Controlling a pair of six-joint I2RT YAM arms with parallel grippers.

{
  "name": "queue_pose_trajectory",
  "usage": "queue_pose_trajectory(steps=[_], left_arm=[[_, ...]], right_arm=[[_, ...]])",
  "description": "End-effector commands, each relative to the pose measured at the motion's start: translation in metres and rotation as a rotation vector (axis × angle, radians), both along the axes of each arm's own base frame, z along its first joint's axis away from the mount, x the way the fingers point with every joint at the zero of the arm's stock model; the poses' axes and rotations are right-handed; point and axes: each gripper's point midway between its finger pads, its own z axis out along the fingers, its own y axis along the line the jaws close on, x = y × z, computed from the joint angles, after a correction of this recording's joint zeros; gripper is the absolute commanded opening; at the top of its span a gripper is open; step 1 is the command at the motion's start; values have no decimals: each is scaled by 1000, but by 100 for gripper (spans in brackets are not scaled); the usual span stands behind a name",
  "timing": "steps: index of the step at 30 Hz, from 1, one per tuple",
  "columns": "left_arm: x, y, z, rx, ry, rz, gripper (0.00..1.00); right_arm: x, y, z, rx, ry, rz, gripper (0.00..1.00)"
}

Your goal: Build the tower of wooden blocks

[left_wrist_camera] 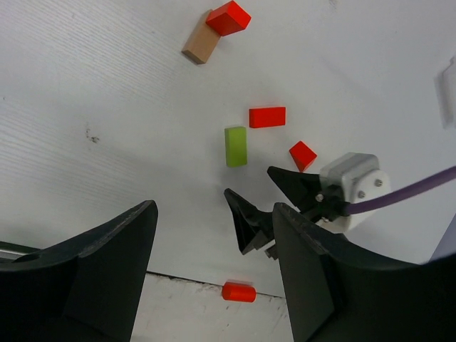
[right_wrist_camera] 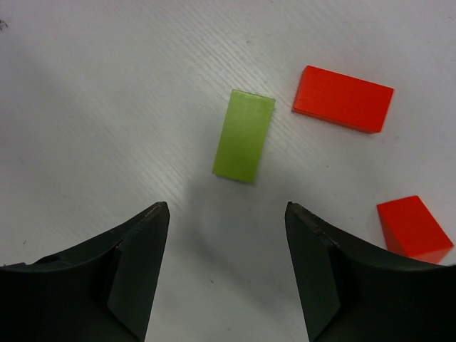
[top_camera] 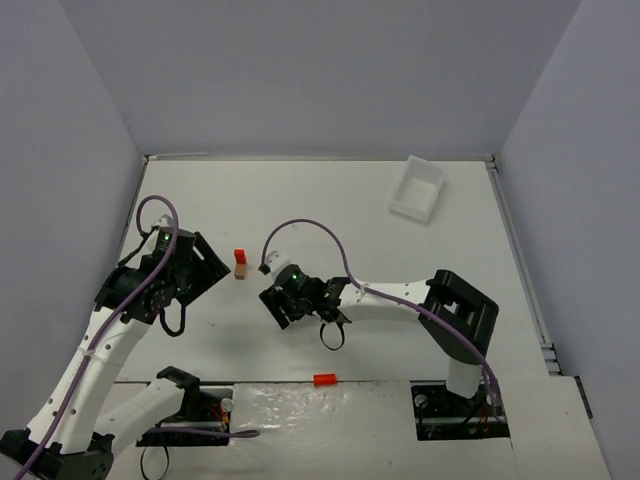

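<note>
- Right gripper is spread and empty — the green block lies flat just ahead.
- Left gripper is spread too, holding nothing.
- One red block touches the tan block.

A white rectangular tray lies askew at the far right of my white table, near its back edge. Plain grey walls enclose the table on three sides.

Bright, even light; soft shadows
</note>
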Motion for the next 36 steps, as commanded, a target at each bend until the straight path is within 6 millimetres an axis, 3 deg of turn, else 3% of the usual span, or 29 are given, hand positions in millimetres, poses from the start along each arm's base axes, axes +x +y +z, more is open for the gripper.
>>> queue_pose_trajectory(steps=[1,10,15,18,21,25,30,36], left_arm=[[-1,-7,12,-23,-2,-50,63],[-4,-5,10,-20,4,-60,63],[-5,-8,9,-28,16,-75,63],[-4,-9,10,-36,14,-73,63],[-5,-16,11,-71,28,-87,63],[-3,-29,16,-129,56,-112,63],[6,-52,32,-234,85,-138,63],[16,-83,52,-351,119,-195,63]], right_arm=[[17,34,17,108,-82,-57,60],[24,37,-10,80,-110,-119,51],[25,29,-23,64,-116,-143,40],[21,23,-19,84,-126,-140,28],[20,19,-5,122,-153,-129,17],[18,16,36,208,-258,-106,1],[15,7,95,304,-433,-104,0],[8,-3,132,360,-556,-105,0]])
